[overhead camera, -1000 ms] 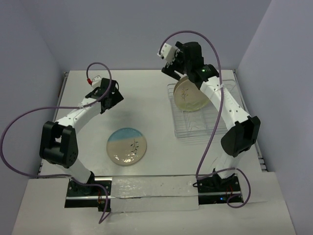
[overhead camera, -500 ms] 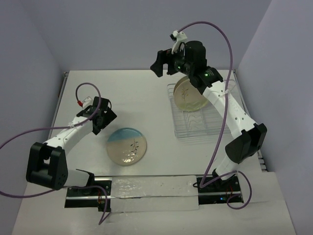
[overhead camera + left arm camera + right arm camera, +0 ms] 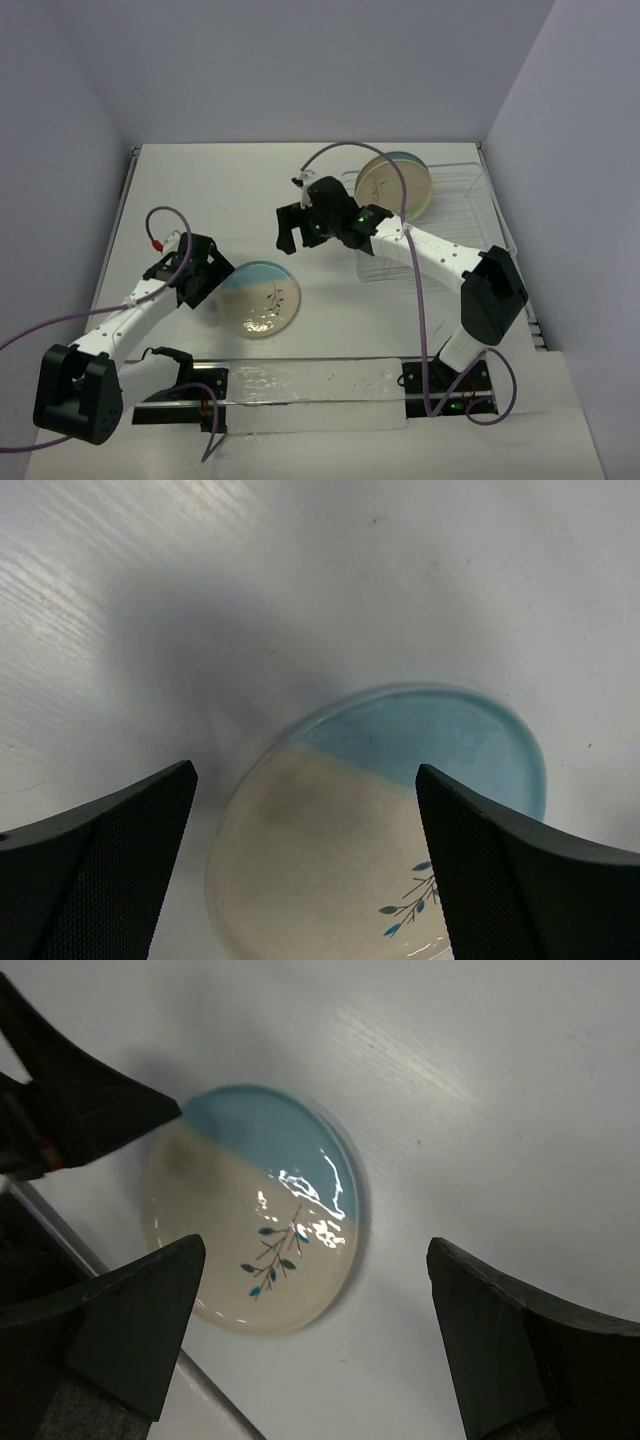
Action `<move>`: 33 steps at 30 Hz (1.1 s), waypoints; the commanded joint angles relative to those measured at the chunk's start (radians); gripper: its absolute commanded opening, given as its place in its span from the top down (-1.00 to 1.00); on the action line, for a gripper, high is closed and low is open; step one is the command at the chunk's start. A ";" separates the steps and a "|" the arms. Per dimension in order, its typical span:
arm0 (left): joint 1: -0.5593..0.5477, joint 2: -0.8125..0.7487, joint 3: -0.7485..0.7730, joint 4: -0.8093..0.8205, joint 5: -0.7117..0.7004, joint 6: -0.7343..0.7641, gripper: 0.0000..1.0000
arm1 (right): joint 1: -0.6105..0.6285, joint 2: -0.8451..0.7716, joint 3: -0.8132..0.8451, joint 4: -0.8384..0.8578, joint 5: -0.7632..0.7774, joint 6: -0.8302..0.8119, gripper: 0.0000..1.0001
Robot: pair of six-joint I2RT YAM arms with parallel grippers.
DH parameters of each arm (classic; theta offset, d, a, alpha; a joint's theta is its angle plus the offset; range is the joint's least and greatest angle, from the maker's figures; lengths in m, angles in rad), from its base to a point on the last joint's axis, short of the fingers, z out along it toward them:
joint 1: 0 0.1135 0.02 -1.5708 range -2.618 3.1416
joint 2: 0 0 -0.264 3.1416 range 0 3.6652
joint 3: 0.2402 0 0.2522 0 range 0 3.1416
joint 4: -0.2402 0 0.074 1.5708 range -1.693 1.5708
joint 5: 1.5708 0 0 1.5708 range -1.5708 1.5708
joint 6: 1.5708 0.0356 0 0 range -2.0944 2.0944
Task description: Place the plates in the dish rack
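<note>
Crockery lies in two places: one blue-and-cream plate (image 3: 258, 298) flat on the table (image 3: 200, 190), and two plates standing tilted in the dish rack (image 3: 458, 210) at the far right. Left gripper (image 3: 208, 284) hovers at the flat plate's left rim, jaws apart and empty. Right gripper (image 3: 292, 232) hangs above the table between the flat plate and the rack — fingers spread wide, holding nothing.

You have a white, faintly grained surface (image 3: 250, 190) boxed in by a pale lilac-grey back wall (image 3: 300, 60), a left wall (image 3: 50, 150) and a right wall (image 3: 580, 150). Soft overhead light leaves blurred shadows on it.
</note>
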 commanded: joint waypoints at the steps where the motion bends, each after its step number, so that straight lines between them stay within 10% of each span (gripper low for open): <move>1: 0.004 -0.015 -0.032 -0.001 0.061 -0.005 -0.99 | 0.003 -0.040 -0.092 0.094 0.029 0.083 -0.99; 11: 0.004 0.046 -0.012 -0.125 0.076 -0.090 -0.62 | 0.009 0.019 -0.152 0.163 -0.095 0.107 -0.99; 18: -0.021 0.048 -0.023 -0.147 0.055 -0.086 0.01 | 0.015 0.093 -0.149 0.188 -0.162 0.114 -0.99; 28: -0.119 0.239 0.017 -0.196 0.005 -0.107 0.13 | 0.016 0.154 -0.152 0.203 -0.202 0.128 -0.99; 33: -0.158 0.338 0.060 -0.222 -0.016 -0.113 0.61 | 0.016 0.176 -0.178 0.212 -0.204 0.144 -0.99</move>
